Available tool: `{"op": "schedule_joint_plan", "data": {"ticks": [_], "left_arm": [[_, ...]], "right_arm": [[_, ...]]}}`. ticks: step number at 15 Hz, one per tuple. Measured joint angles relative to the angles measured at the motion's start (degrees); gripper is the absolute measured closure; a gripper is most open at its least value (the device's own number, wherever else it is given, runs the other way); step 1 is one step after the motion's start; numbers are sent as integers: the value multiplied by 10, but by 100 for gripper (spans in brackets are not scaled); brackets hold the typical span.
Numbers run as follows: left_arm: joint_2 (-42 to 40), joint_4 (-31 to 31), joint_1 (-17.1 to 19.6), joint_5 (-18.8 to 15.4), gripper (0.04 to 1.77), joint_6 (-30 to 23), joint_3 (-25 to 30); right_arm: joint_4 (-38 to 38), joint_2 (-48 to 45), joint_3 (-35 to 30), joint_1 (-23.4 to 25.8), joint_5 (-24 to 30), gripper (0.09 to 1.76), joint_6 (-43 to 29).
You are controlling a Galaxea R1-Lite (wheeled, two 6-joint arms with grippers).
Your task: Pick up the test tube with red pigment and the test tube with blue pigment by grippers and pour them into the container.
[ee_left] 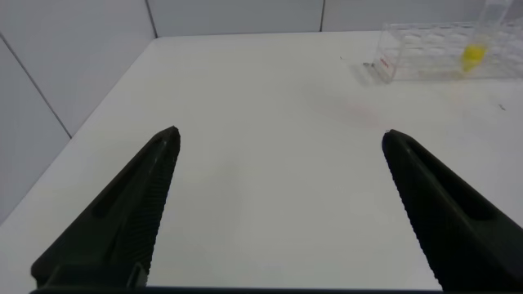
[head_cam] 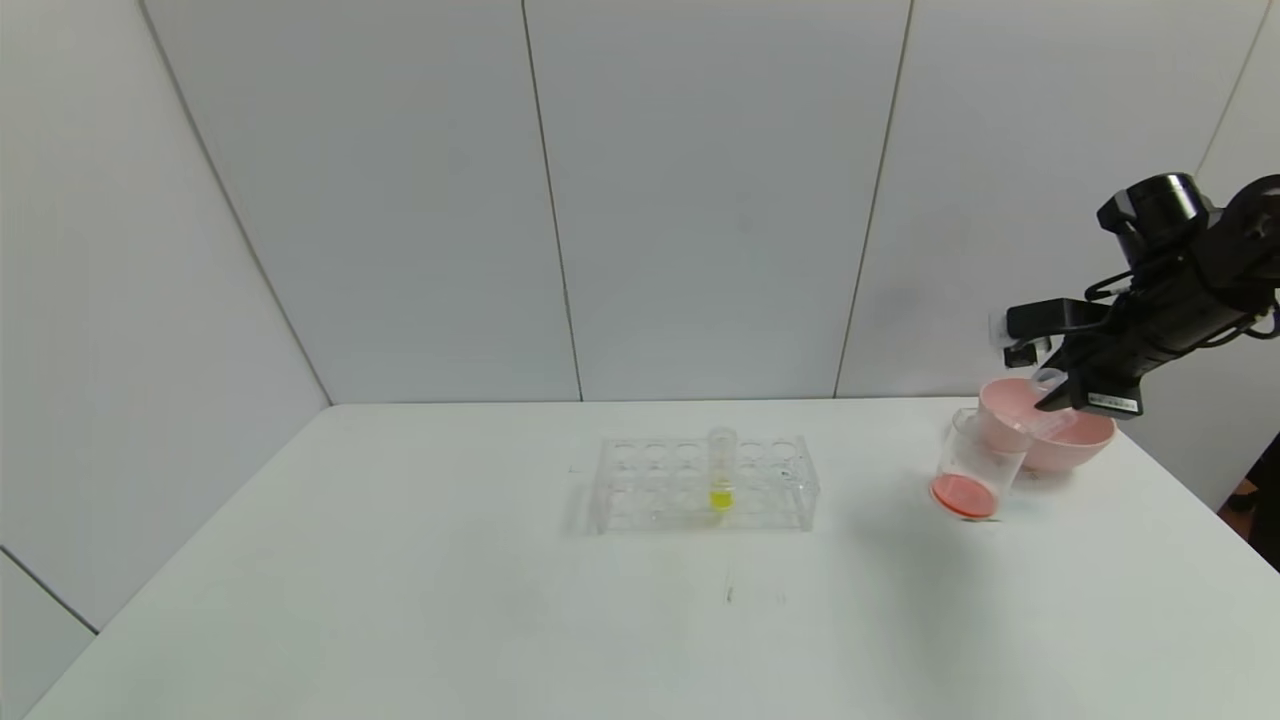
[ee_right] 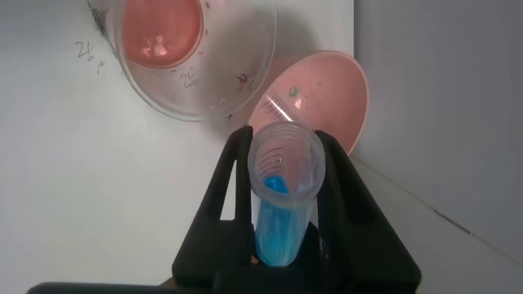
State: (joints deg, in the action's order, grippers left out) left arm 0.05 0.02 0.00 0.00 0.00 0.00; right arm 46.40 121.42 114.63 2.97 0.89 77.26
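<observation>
While the right arm hangs over the table's far right corner, the count is easy: three tubes in sight, one beaker, one bowl, one rack. The right gripper (ee_right: 282, 175), black with long tapering fingers, is clamped tight on the small clear round-bottomed test tube with bright blue liquid (ee_right: 280, 212), its rimmed mouth pointing upward. In the head view that tube (head_cam: 1050, 385) shows only as a pale rim at the fingertips, above the bowl. The blue liquid sits inside the tube, none of it visibly out.

Just beneath stands the small clear glass beaker (head_cam: 975, 465), near the table's right edge, with a shallow layer of orange-red liquid across its bottom (ee_right: 159, 33). Touching it, or nearly so, toward the far right corner is the round pink bowl (head_cam: 1060, 430); a slim clear tube lies inside it.

At the middle of the white table (head_cam: 500, 600) sits the clear plastic tube rack (head_cam: 705, 485), holding one upright clear tube with yellow liquid (head_cam: 721, 470) in its bottom.

The left gripper (ee_left: 278, 143) hovers over the table's left side, fingers spread wide, holding nothing and touching nothing.
</observation>
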Motion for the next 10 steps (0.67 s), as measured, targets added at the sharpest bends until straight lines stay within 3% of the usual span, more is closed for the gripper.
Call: {"op": "schedule_joint_plan", "data": {"ticks": [10], "left_arm": [[0,0,0,0,5,0,0]], "right_arm": [[3,-2,0,-20,-65,133,24]]}}
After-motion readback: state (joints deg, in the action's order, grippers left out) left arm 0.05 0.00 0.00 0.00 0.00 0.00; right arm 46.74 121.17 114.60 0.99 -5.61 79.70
